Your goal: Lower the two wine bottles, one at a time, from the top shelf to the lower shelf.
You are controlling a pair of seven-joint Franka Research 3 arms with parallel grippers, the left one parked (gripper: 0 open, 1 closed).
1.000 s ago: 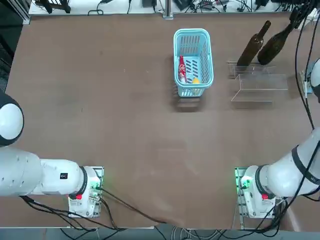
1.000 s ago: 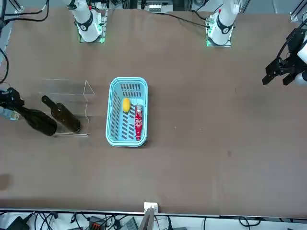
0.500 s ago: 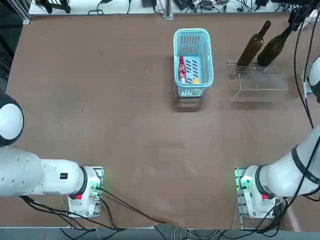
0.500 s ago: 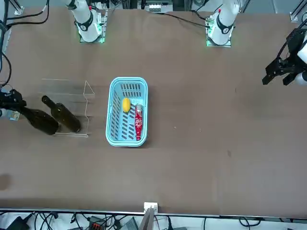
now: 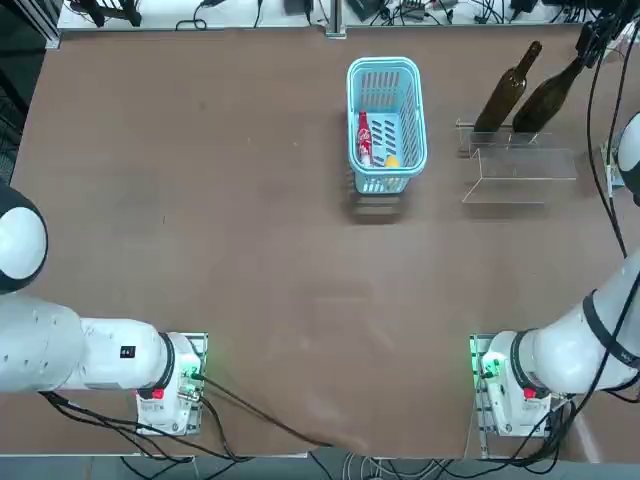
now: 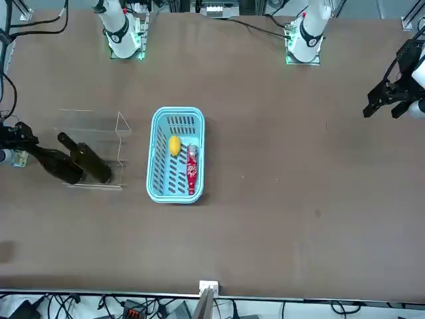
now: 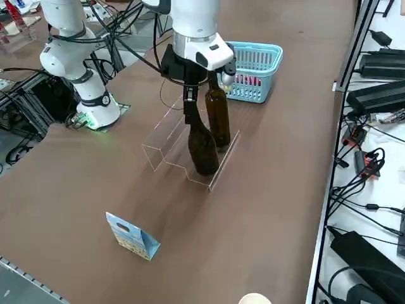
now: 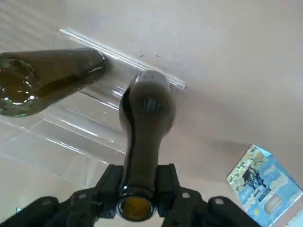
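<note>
- Top view: the right gripper (image 5: 590, 48) pinches the neck of the held wine bottle (image 5: 543, 102). Its long axis slants across this view, base toward the clear stand, neck running into the jaws. Just beside it, on the side of the jaws toward the light-blue basket (image 5: 386, 125), is the other wine bottle (image 5: 506, 93), its neck free. The top shelf (image 5: 522, 165) lies nearer the robot's bases than either bottle's base.
- Front view: the jaws are partly lost among dark parts; the two bottles overlap, both bases away from the jaws. The basket, farther from the jaws than the stand, shows a yellow object (image 6: 174, 145) and a small red bottle (image 6: 192, 170) more fully.
- Right side view: here the height appears. Both bottles are roughly upright, necks up and bases down; the held one hangs below the jaws, its base at the lower shelf (image 7: 214, 176). Whether it touches cannot be told. The other's base is on that shelf. A blue printed carton (image 7: 133, 235) stands well apart from the jaws.
- Right wrist view: only this view shows both fingers (image 8: 166, 182) pressed against opposite sides of the neck, the mouth between them and the long axis running away from the camera.
</note>
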